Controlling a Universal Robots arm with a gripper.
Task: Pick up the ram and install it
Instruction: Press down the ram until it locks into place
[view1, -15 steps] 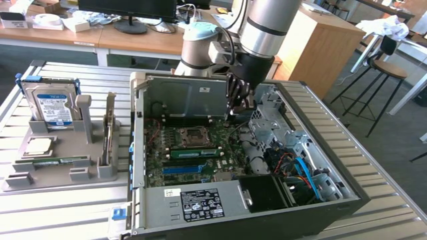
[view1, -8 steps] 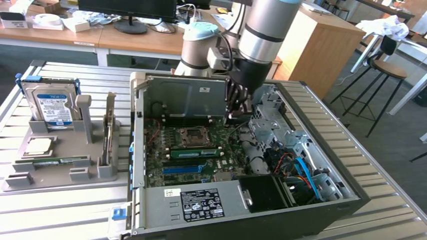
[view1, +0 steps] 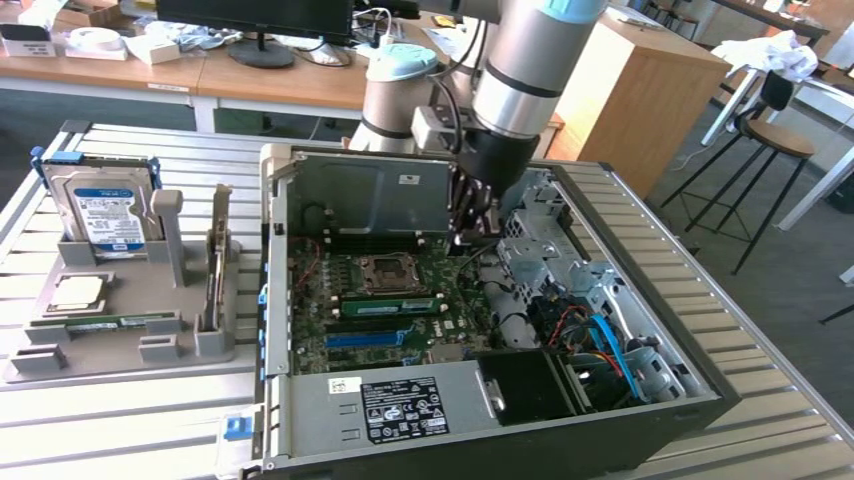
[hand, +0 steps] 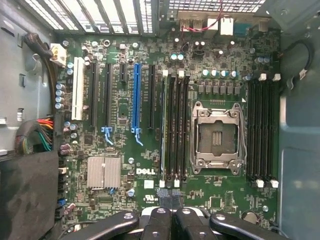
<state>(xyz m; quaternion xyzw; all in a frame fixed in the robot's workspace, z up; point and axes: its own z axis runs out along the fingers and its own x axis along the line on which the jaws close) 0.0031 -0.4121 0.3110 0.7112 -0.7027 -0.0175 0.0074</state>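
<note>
1. The gripper (view1: 470, 238) (hand: 169, 196) hangs inside the open computer case (view1: 274, 300), above the motherboard (hand: 125, 150) and near the processor socket (view1: 394, 270) (hand: 217, 137).
2. Its jaws are clenched, finger pressed against finger, and nothing shows between them.
3. The ram (view1: 387, 305) (hand: 164, 130) stands on edge in a memory slot just beside the socket, on the side toward the blue expansion slot (view1: 374, 338) (hand: 136, 95).
4. Of the bank of slots on that side, the ram occupies the one farthest from the socket, with black slots (hand: 176, 125) between the two.
5. The gripper is apart from the ram, its fingertips hovering off one end of the stick.
6. A further bank of black slots (hand: 262, 130) lies on the socket's opposite side.
7. Well apart from the socket, outside the case toward the exterior view's left, stands a grey tray (view1: 120, 365).
8. On that tray a second ram (view1: 114, 323) stands on edge. A square silver processor chip (view1: 78, 292) sits just beside it, and a hard drive (view1: 104, 210) stands upright at the end of the tray farthest from the camera.
</note>
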